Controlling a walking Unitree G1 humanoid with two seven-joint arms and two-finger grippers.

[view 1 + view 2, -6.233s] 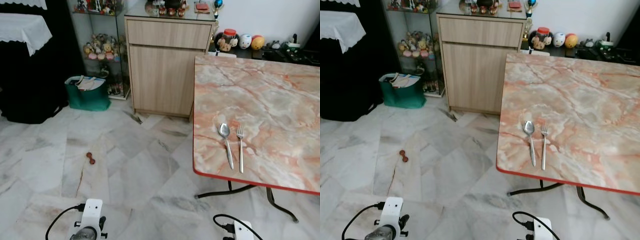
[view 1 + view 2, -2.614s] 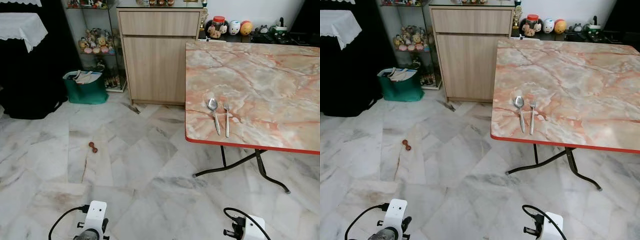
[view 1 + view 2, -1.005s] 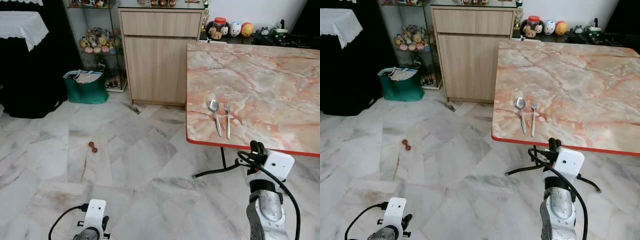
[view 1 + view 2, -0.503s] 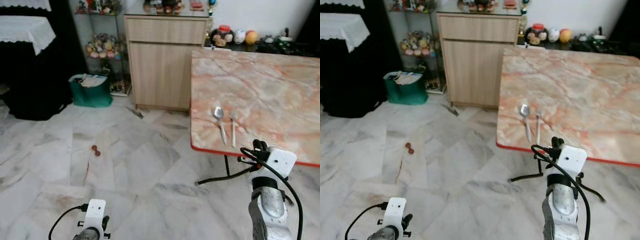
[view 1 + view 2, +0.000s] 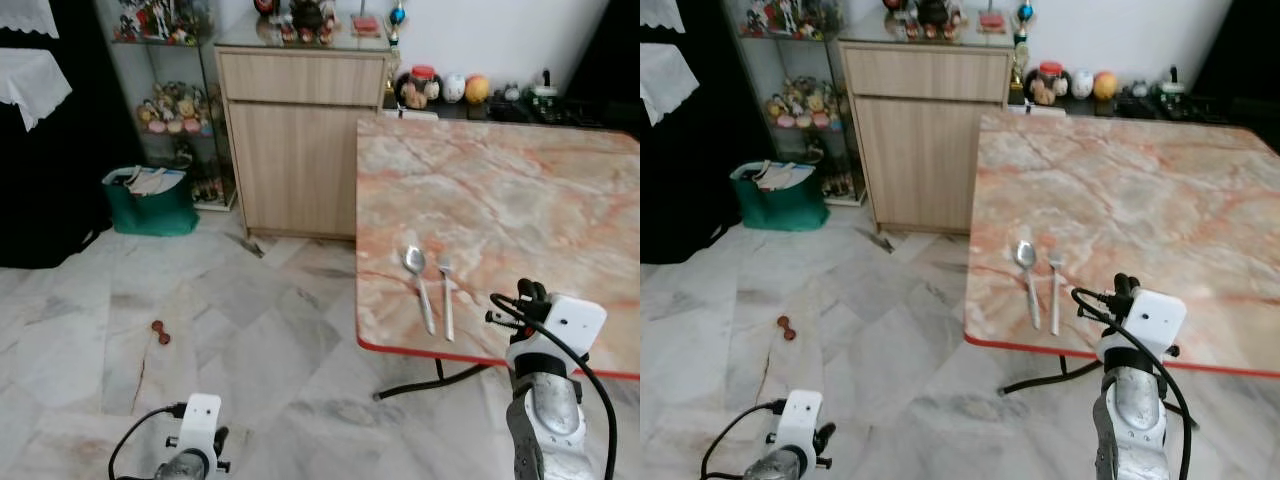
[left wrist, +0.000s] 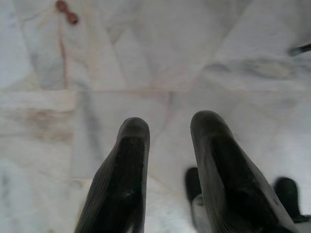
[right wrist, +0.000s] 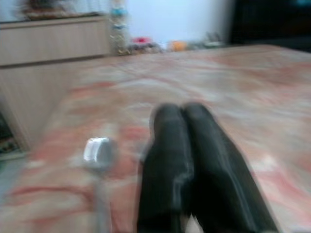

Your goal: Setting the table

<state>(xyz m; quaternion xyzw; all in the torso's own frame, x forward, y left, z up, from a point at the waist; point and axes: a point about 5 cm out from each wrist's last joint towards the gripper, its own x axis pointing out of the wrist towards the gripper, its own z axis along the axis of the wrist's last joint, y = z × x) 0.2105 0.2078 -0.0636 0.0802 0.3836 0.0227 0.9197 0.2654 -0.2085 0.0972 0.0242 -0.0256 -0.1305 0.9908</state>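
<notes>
A spoon (image 5: 417, 284) and fork (image 5: 446, 292) lie side by side near the red-edged front rim of the marble-patterned table (image 5: 520, 200). The right arm (image 5: 545, 395) is raised just before that rim. A wooden cabinet (image 5: 300, 140) stands behind, a green bag (image 5: 150, 205) beside it.

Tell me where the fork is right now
The fork lies on the marble table near its front red edge, just right of the spoon and roughly parallel to it, ahead of the raised right gripper.
</notes>
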